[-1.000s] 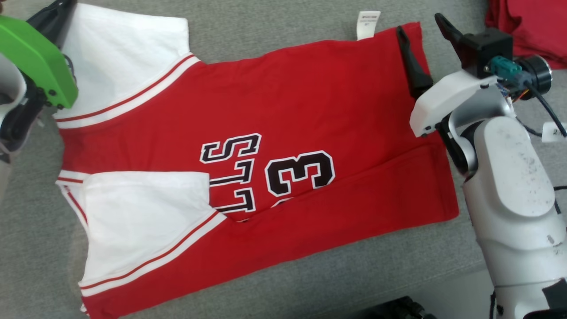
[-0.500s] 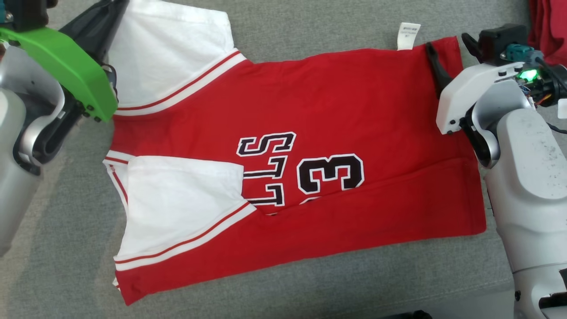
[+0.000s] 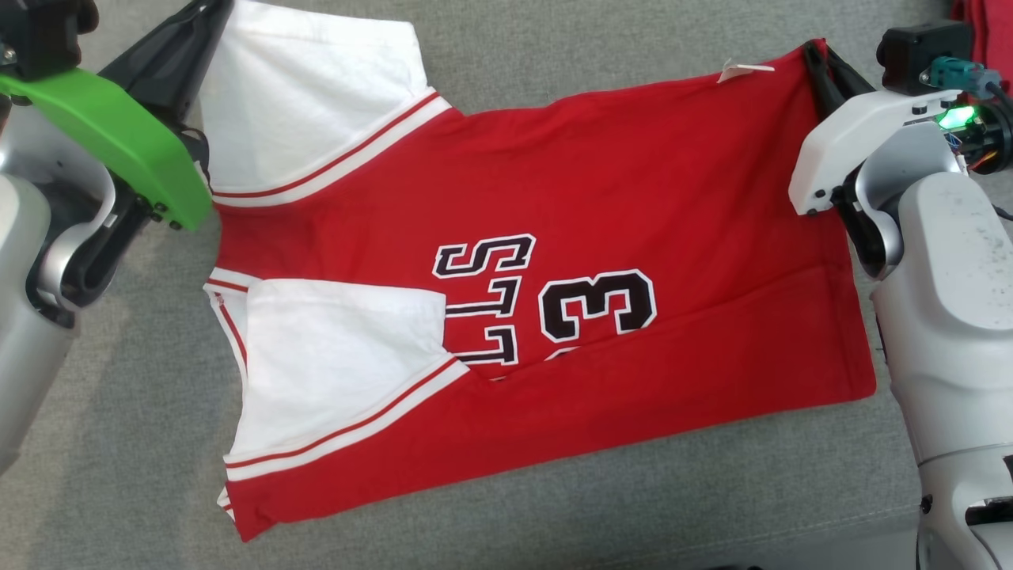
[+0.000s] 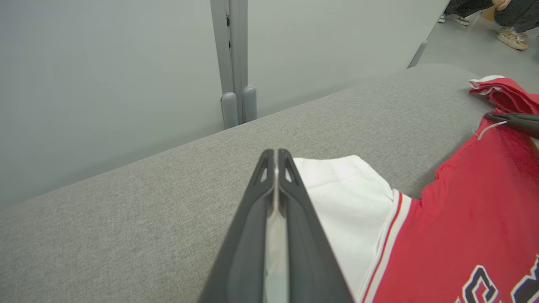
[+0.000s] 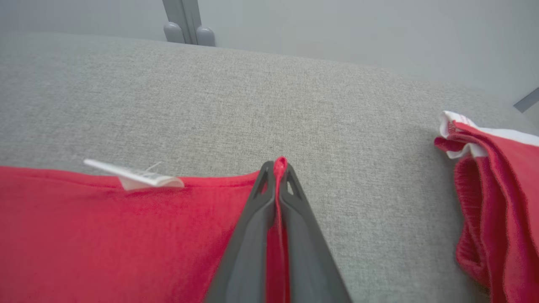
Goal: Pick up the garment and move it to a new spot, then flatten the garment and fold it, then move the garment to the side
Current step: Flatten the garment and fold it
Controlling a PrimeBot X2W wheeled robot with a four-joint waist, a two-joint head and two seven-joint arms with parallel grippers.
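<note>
My left gripper (image 3: pixel 215 8) is pinched flat, its two dark fingers (image 4: pixel 252 219) pressed together on the edge of a white sleeve (image 3: pixel 316 95) of the red jersey (image 3: pixel 633 182). In my left wrist view a strip of white cloth shows in the slit between them. My right gripper (image 3: pixel 817 54) is closed just as tight, and my right wrist view shows a fold of the red hem standing up between its tips.

The red jersey lies spread on the grey cushion (image 3: pixel 554 507), partly folded, with a black numeral 3 (image 3: pixel 597 305) outlined in white near its middle. I take that 3 as my mark. In the head view my left gripper is far up and to the left of it, at the sleeve's outer corner. My right gripper is up and to the right of it, at the hem corner.

A white care label (image 3: pixel 744 71) sticks out from the hem edge above the 3, just left of my right gripper. Black letters (image 3: pixel 483 297) sit just left of the 3. A second white sleeve (image 3: pixel 340 364) is folded over the body to its lower left, covering part of the letters. Below the 3 a red band of the body is folded up over the bottom of the print.

Well to the right of the 3, past my right gripper, another red garment (image 5: pixel 497 202) lies bunched on the cushion, apart from the red jersey.
</note>
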